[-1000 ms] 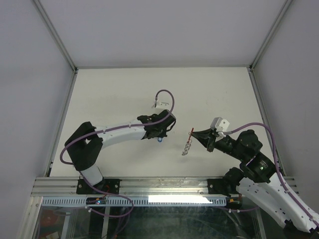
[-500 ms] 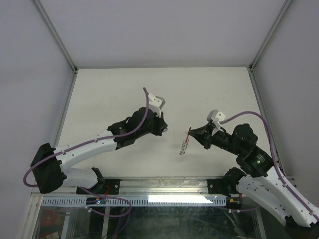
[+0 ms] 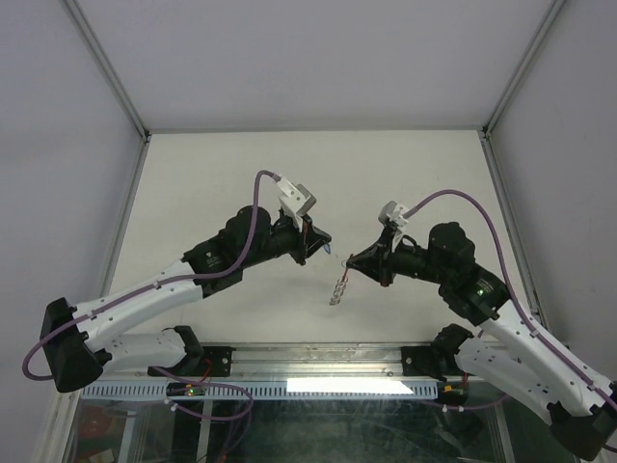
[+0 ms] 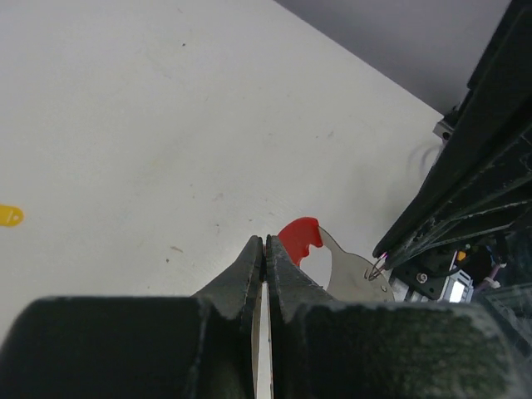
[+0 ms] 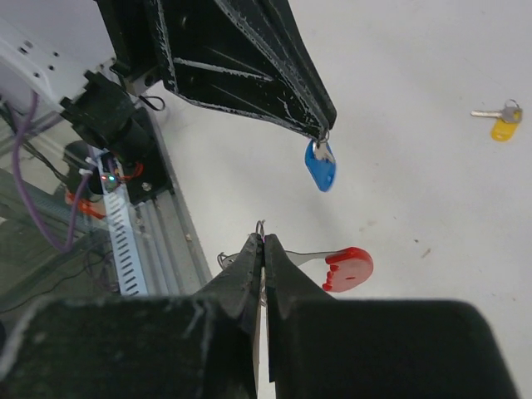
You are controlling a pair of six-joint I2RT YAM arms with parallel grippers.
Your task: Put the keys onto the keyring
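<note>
Left claw [image 3: 325, 247] is keeping its 2 fingers pressed together on the metal end of the blue key [image 5: 320, 165]. The key's blue head is hanging below the fingertips, up off the table [image 3: 212, 174]. From the top camera this key is showing as a small blue piece at the fingertips.

Right claw [image 3: 351, 260] is also clamping tight, pinching the thin silvery ring of the keyring [image 5: 341, 266]. The red tab [image 4: 298, 238] is sticking out sideways from those fingertips, and the short chain [image 3: 337, 287] is dangling under them toward the table. So the whole keyring is being held in the air by the right claw, not lying on the table.

The 2 claws are pointing at each other, tip to tip, over the front middle of the table, near but apart. In the left wrist view the red tab is showing just beside the left fingertips [image 4: 253, 264]. Whether it is touching them, cannot tell. In the right wrist view the blue key is hanging above the keyring with a gap between them, so it is not threaded on the ring.

The yellow key [image 5: 502, 125] is lying flat on the table, well apart from both claws, and is showing again at the left edge of the left wrist view.
</note>
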